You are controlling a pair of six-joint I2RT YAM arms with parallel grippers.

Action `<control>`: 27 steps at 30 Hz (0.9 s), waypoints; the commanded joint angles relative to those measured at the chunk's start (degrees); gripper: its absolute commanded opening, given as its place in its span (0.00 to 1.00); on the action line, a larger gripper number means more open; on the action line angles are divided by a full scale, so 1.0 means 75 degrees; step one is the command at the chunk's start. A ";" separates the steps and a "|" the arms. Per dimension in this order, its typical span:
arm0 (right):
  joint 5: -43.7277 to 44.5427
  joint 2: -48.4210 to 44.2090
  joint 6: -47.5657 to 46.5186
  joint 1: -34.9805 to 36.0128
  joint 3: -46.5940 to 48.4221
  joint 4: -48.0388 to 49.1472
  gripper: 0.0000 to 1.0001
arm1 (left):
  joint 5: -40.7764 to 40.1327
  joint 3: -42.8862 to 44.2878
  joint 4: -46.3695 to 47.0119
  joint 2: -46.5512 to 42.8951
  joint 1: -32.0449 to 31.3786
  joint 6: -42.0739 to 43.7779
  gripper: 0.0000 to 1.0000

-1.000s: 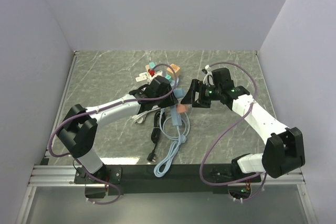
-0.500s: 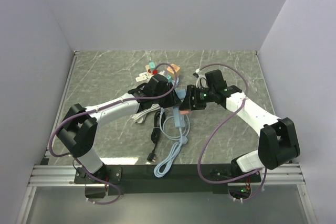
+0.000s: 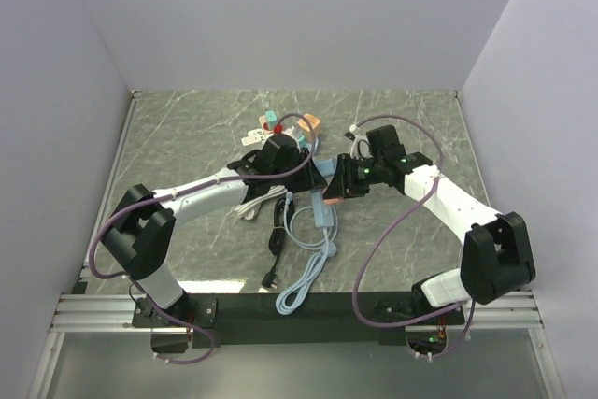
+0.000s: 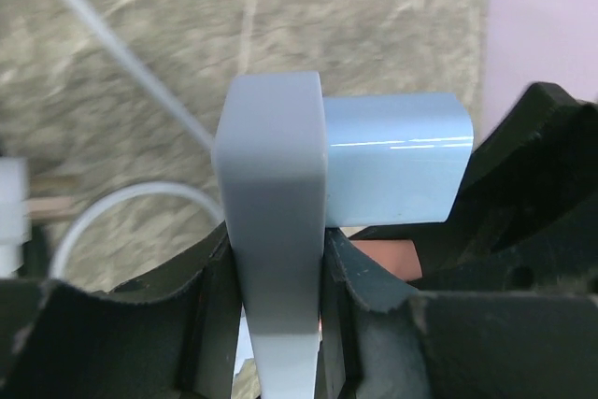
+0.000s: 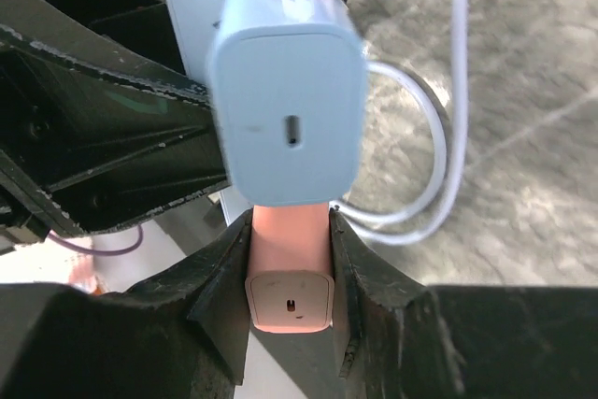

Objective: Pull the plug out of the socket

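Note:
The socket is a pale grey-blue power strip [image 4: 271,221], also seen as the socket strip [image 3: 323,215] at mid-table. My left gripper [image 4: 276,277] is shut on the strip's broad faces. Two plugs stick out of it: a light-blue plug [image 5: 285,123] and, beside it, a salmon-orange plug [image 5: 290,273]. My right gripper [image 5: 288,240] is shut on the orange plug, a finger pressed on each side. From above, the left gripper [image 3: 285,161] and the right gripper [image 3: 338,184] meet over the strip. The light-blue plug [image 4: 392,170] lies between them.
A light-blue cable [image 3: 304,277] runs from the strip toward the near edge. A black cable [image 3: 274,248] and a white cable [image 3: 250,209] lie left of it. Several small coloured adapters [image 3: 285,123] sit behind the left gripper. White walls close the table's sides and back.
My right gripper moved down a little and closed on the orange plug. The left gripper kept its hold on the strip.

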 commanded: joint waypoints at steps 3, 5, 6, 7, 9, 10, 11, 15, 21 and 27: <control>-0.0141 -0.1147 -0.0150 -0.0922 0.0319 -0.0543 0.00 | -0.0475 -0.0808 -0.0074 -0.0184 0.0091 0.0494 0.01; -0.0130 -0.1253 -0.0267 -0.1098 0.0472 -0.0789 0.00 | -0.0581 -0.1066 -0.0051 -0.0079 0.0126 0.0506 0.01; -0.0106 -0.1254 -0.0291 -0.1134 0.0507 -0.0837 0.00 | -0.0605 -0.1136 -0.0004 -0.0044 0.0138 0.0494 0.01; -0.0013 -0.1242 -0.0303 -0.1169 0.0530 -0.0895 0.00 | -0.0582 -0.1264 0.0089 -0.0020 0.0150 0.0483 0.01; 0.0093 -0.1114 -0.0362 -0.1263 0.0519 -0.1036 0.00 | -0.0582 -0.1324 0.0149 0.0015 0.0150 0.0424 0.01; 0.0244 -0.1078 -0.0362 -0.1286 0.0507 -0.1071 0.00 | -0.0558 -0.1278 0.0149 0.0050 0.0150 0.0435 0.01; 0.0327 -0.1020 -0.0374 -0.1344 0.0519 -0.1153 0.00 | -0.0558 -0.1243 0.0114 0.0062 0.0150 0.0459 0.01; 0.1390 -0.0937 -0.0105 -0.1531 0.0531 -0.1247 0.00 | -0.0500 -0.1020 0.0020 0.0039 0.0150 0.0494 0.01; 0.4040 -0.0621 0.1171 -0.2304 0.0554 -0.1119 0.00 | 0.0446 -0.0739 0.0335 -0.0605 0.0150 0.0284 0.01; 0.5505 -0.0071 0.2180 -0.3593 0.0507 -0.0697 0.00 | 0.1164 -0.0761 0.0243 -0.1916 0.0185 0.0014 0.01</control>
